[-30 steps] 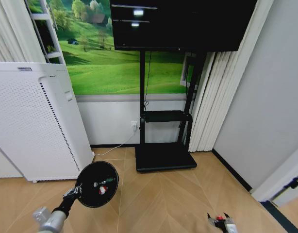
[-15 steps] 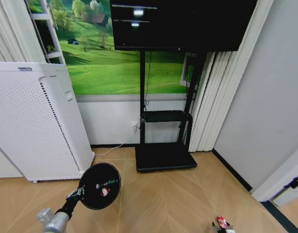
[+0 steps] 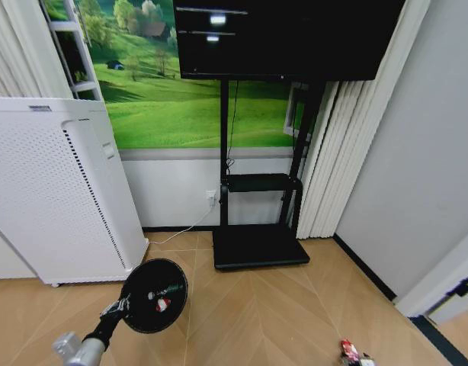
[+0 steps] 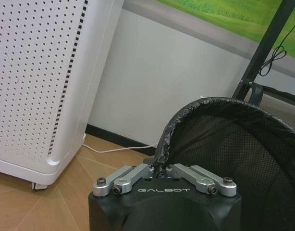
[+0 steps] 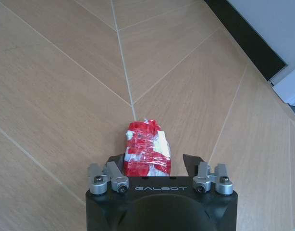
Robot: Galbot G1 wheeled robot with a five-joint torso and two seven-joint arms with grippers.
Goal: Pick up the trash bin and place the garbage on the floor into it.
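One tool (image 4: 164,169) grips bin (image 4: 243,144); other (image 5: 154,163) straddles wrapper (image 5: 146,153).

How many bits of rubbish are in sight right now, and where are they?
3 visible. A red-and-white wrapper lies on the floor between the open right gripper's fingers. A small bottle and another wrapper sit inside the trash bin; more could be hidden deeper.

Left gripper (image 4: 164,169): glossy black housing lettered "GALBOT" in pale type, with silver-grey metal linkage bars fastened by dark socket screws at each end. Right gripper (image 5: 154,163): same black body and marking, paired silver knuckles with screws either side, and dark finger pads (image 5: 191,161). From the head camera the left arm (image 3: 85,347) showed a grey metallic segment narrowing to a black wrist.
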